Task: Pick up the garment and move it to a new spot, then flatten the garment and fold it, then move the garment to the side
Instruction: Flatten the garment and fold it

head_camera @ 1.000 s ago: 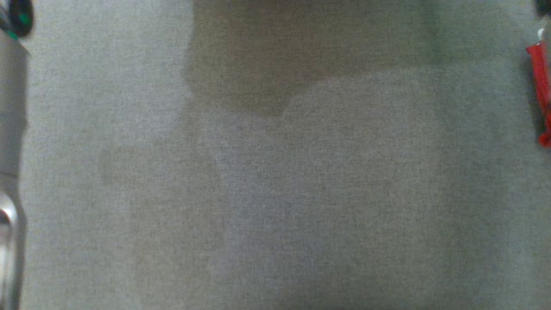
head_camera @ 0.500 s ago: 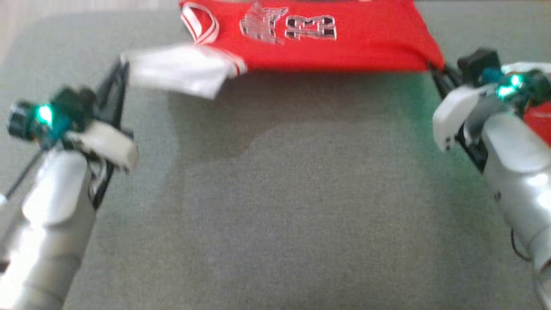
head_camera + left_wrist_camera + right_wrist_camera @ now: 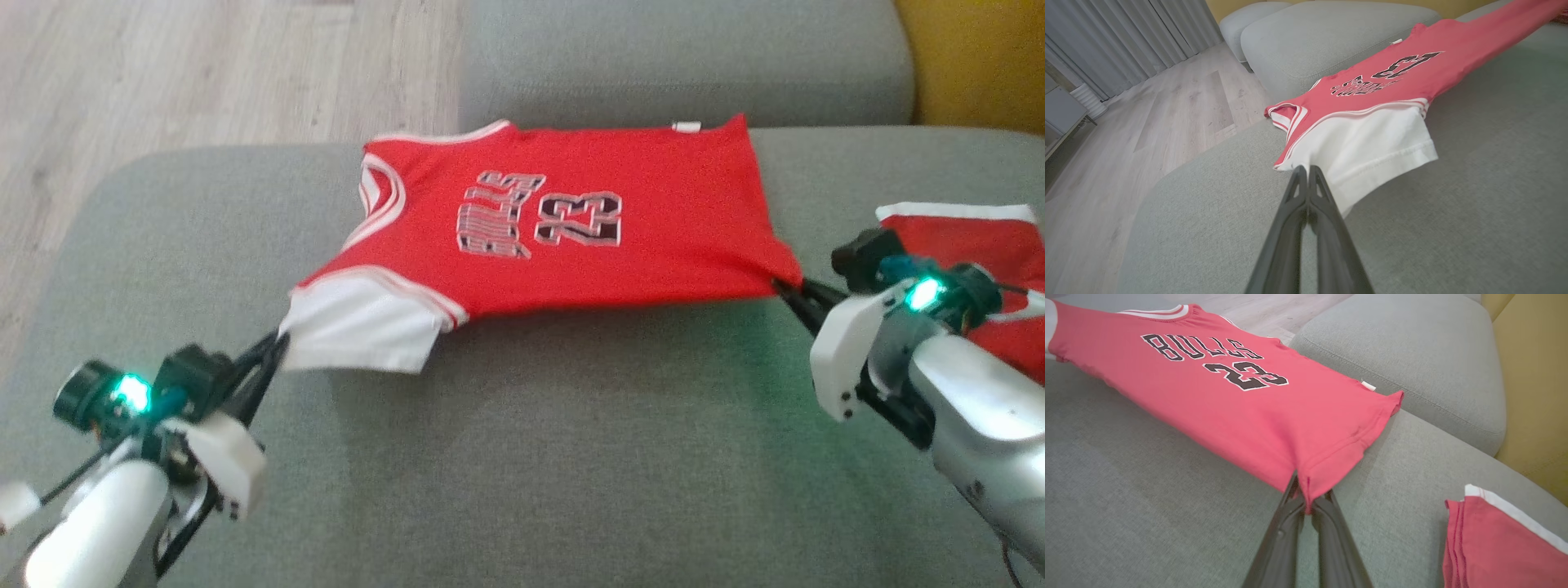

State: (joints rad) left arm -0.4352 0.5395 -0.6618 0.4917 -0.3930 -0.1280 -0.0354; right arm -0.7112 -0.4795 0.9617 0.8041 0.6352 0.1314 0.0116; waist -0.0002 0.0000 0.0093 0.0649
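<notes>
Obs: red basketball jersey (image 3: 571, 237), black "BULLS 23" print up, white trim, strung btwn both arms over the far half of the grey fabric sofa seat cushion (image 3: 571, 457).

L arm: left pincer (image 3: 276, 343) closed narrow, nipping the edge of the white sleeve (image 3: 359, 335) at the shoulder end. In the left wrist view the cloth starts right at the tips.

R arm: right pincer (image 3: 782, 286) closed narrow on the near hem corner. The right wrist view shows red cloth caught btwn the two fingers.

Geometry: long axis (collar to hem) runs crosswise over the seat cushion, from its left side to its right side. Collar end is w/ the left arm, hem end w/ the right, so each arm has the end nearer to it. Near edge is taut btwn the pincers and lifted off the seat cushion, w/ shadow under it. Far edge looks to rest near the cushion's rear seam; contact not confirmed.

Other: folded red garment w/ white trim (image 3: 971, 237) on the right end of the seat cushion, apart from the jersey, just behind the right arm.

Judgement: relocation approx. done, flatten is next. Prob. calls for lowering both pincers together toward the cushion's near side, w/ tension along the long axis. Risks: the sleeve grip is thin and could slip or bunch; the right arm may snag the folded garment.
</notes>
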